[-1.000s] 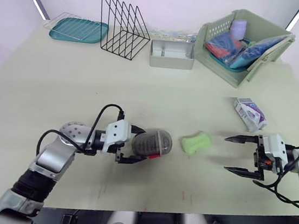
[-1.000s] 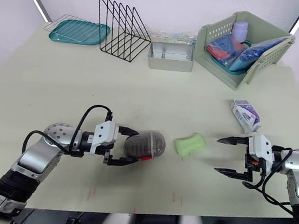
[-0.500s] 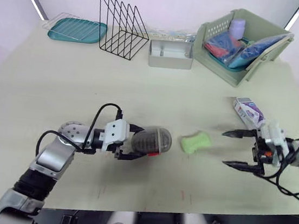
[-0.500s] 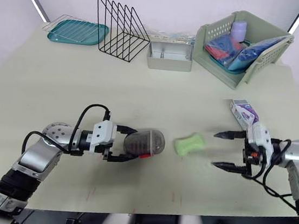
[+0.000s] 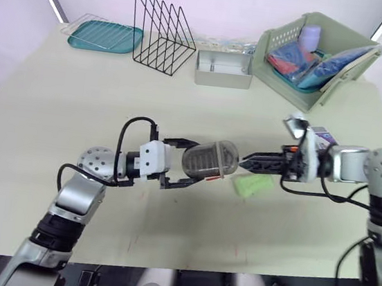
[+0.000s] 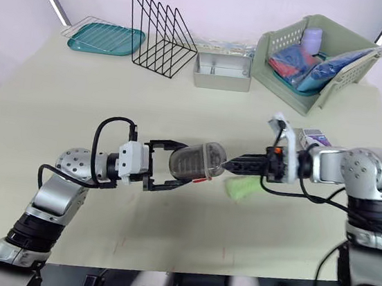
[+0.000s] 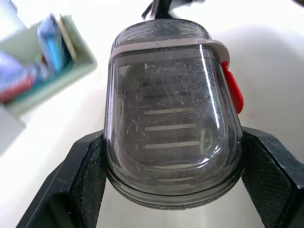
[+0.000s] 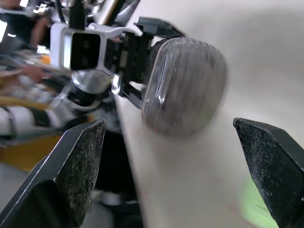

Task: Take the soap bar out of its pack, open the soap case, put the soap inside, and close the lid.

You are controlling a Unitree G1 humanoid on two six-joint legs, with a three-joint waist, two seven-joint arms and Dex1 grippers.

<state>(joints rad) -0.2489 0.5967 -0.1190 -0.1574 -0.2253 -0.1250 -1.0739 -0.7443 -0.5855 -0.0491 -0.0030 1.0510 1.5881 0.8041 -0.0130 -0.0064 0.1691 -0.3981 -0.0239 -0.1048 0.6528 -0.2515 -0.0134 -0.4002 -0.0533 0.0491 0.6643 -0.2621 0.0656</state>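
My left gripper (image 5: 189, 164) is shut on the grey see-through soap case (image 5: 209, 160), holding it on its side just above the table. Its lid is closed and its red latch (image 7: 232, 91) faces the near side. In the left wrist view the black fingers (image 7: 84, 176) clamp both flanks of the case (image 7: 173, 118). My right gripper (image 5: 244, 163) is open, its tips next to the case's rounded end (image 8: 183, 90). The green soap bar (image 5: 253, 185) lies bare on the table under the right fingers. The soap pack (image 5: 323, 136) lies behind my right wrist, partly hidden.
Along the back edge stand a teal tray (image 5: 106, 36), a black wire rack (image 5: 162, 25), a metal tin (image 5: 223, 70) and a green basket (image 5: 315, 52) full of packets.
My right gripper swung left from the table's right side to the case's end, above the soap bar. The left gripper raised the case slightly and moved it right.
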